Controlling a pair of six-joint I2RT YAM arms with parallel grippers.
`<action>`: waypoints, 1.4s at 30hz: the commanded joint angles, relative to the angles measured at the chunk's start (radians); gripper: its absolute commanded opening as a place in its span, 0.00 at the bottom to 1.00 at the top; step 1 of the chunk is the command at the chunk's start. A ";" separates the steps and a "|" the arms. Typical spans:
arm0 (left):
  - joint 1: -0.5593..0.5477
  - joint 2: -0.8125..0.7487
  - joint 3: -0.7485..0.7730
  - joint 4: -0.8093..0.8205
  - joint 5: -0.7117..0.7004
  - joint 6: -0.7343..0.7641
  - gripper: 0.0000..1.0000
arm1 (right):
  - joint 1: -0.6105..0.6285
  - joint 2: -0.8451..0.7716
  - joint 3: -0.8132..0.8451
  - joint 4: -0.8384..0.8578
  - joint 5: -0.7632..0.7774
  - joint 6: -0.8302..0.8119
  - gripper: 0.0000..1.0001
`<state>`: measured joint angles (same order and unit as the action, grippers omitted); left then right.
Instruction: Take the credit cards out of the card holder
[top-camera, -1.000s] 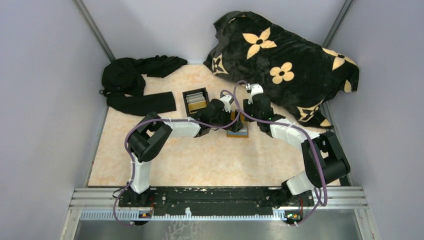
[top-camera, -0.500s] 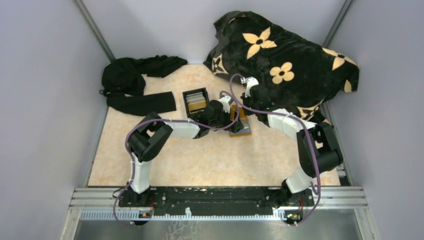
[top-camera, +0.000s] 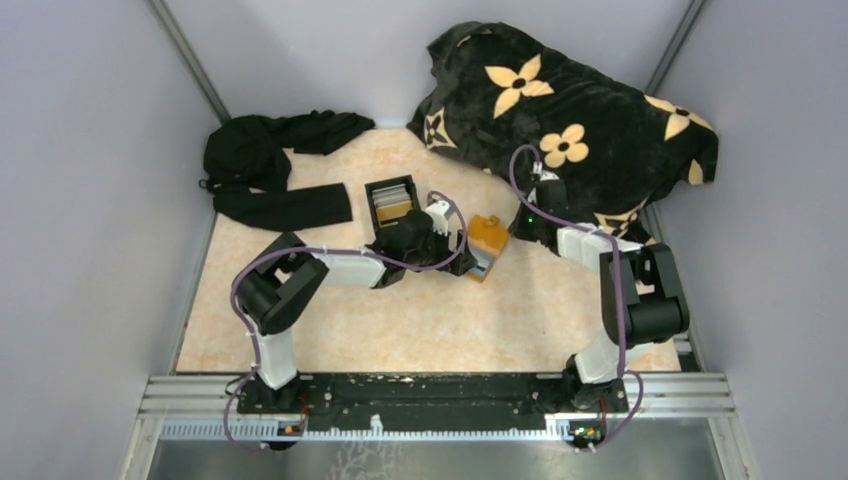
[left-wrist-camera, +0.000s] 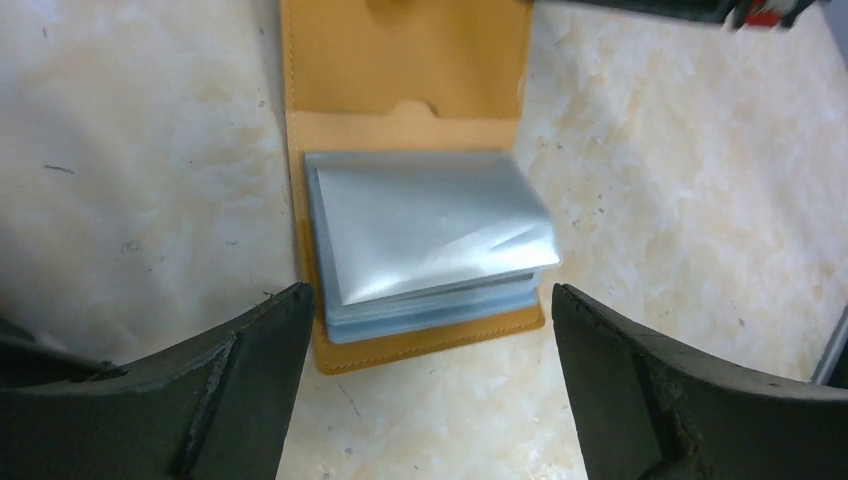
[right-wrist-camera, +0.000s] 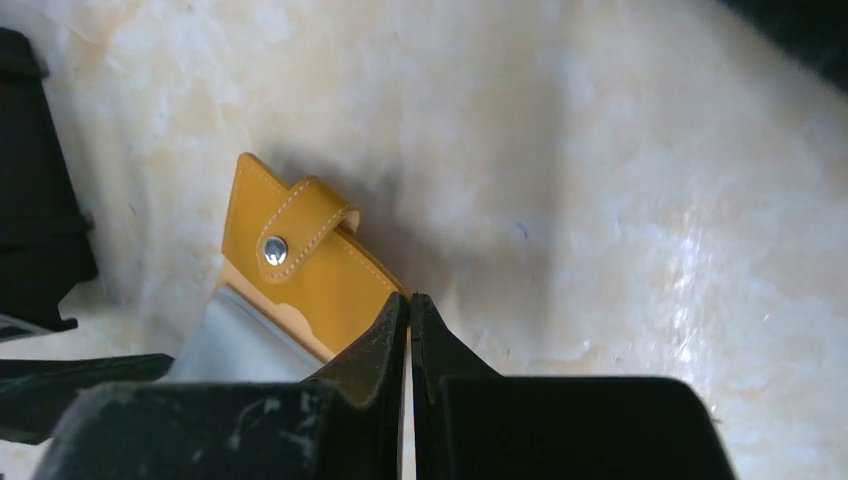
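The orange card holder (left-wrist-camera: 400, 60) lies open on the marbled table, its snap flap (right-wrist-camera: 300, 225) folded back. A stack of silvery-blue credit cards (left-wrist-camera: 430, 230) sits in it, the top card skewed to the right. My left gripper (left-wrist-camera: 430, 310) hovers open just short of the stack's near end, one finger on each side, touching nothing. In the top view the holder (top-camera: 490, 235) lies between my left gripper (top-camera: 455, 250) and my right gripper (top-camera: 520, 225). My right gripper (right-wrist-camera: 410, 300) is shut, its tips pinching the holder's edge.
A black open-topped box (top-camera: 390, 200) with cards in it stands just behind the left wrist. Black clothing (top-camera: 275, 170) lies at the back left. A black flowered blanket (top-camera: 570, 110) fills the back right, close behind the right arm.
My right gripper has shut and moved to the right, gripping the holder's edge. The holder has turned, flap toward the back right. My left arm has pulled slightly back, still open.
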<state>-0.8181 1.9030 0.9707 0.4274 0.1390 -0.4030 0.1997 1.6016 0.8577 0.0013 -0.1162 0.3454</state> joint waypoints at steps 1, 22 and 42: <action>-0.003 -0.085 -0.042 0.099 -0.001 0.002 0.94 | -0.003 -0.066 -0.063 0.043 -0.070 0.131 0.00; -0.036 -0.101 -0.133 0.145 0.003 -0.091 0.93 | 0.119 -0.520 -0.578 0.139 0.135 0.489 0.00; -0.091 0.050 -0.075 0.036 0.028 -0.153 0.34 | 0.281 -0.616 -0.587 0.143 0.270 0.513 0.01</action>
<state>-0.9066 1.8790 0.8543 0.5228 0.1303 -0.5499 0.4641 1.0382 0.2298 0.1284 0.1383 0.9043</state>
